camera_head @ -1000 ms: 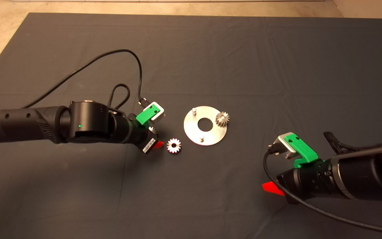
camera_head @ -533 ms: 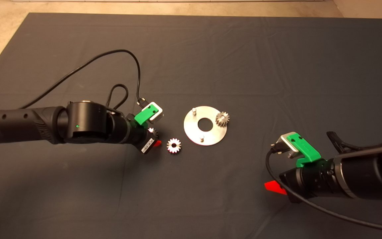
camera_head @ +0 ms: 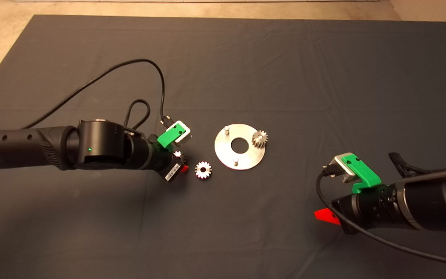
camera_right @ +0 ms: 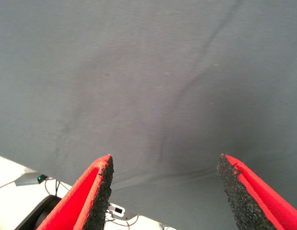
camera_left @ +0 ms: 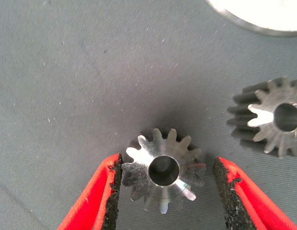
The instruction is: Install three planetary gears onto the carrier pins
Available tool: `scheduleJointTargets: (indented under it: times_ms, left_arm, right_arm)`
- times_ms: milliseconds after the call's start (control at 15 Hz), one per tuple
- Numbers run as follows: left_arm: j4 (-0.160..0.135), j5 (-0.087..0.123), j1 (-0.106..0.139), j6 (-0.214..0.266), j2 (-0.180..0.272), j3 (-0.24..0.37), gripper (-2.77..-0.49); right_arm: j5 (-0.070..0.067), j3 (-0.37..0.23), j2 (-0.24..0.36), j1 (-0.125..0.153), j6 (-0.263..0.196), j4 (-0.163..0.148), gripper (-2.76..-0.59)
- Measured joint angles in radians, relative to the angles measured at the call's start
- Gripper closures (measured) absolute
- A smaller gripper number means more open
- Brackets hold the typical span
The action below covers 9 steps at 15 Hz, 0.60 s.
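My left gripper (camera_left: 168, 160) is part shut and straddles one planetary gear (camera_left: 162, 170) lying flat on the mat, a black pad (camera_left: 112, 191) close on either side. In the head view that gear (camera_head: 179, 155) peeks out from under the left gripper (camera_head: 180, 163). A second loose gear (camera_head: 203, 170) (camera_left: 275, 122) lies just beyond, towards the disc. The round silver disc (camera_head: 223, 153) has a third gear (camera_head: 259, 138) seated on one pin. Two carrier pins (camera_head: 226, 128) (camera_head: 235, 160) stand bare. My right gripper (camera_head: 329, 217) (camera_right: 165, 158) is open over bare mat at the lower right.
A black cable (camera_head: 130, 66) loops over the mat behind the left arm. The disc's edge (camera_left: 258, 17) shows in the left wrist view. The right wrist view catches the mat's edge and cables on the pale floor (camera_right: 28, 179) beyond.
The right arm has drawn back slightly to the right. The left gripper has barely shifted, staying over its gear.
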<state>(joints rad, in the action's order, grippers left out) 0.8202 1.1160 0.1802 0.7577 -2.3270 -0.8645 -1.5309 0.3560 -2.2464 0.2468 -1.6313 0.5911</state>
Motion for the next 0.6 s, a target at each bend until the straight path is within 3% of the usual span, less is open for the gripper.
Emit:
scheduleJointTargets:
  times_ms: [333,600]
  left_arm:
    - [0.015,-0.013,-0.002,0.0,0.0,0.0,-1.09]
    - [0.041,-0.014,-0.023,-0.001,0.0,0.0,-1.09]
  right_arm:
    - [0.0,0.0,0.021,0.0,0.003,0.0,-1.61]
    - [-0.002,0.0,0.051,0.003,0.019,0.0,-1.61]
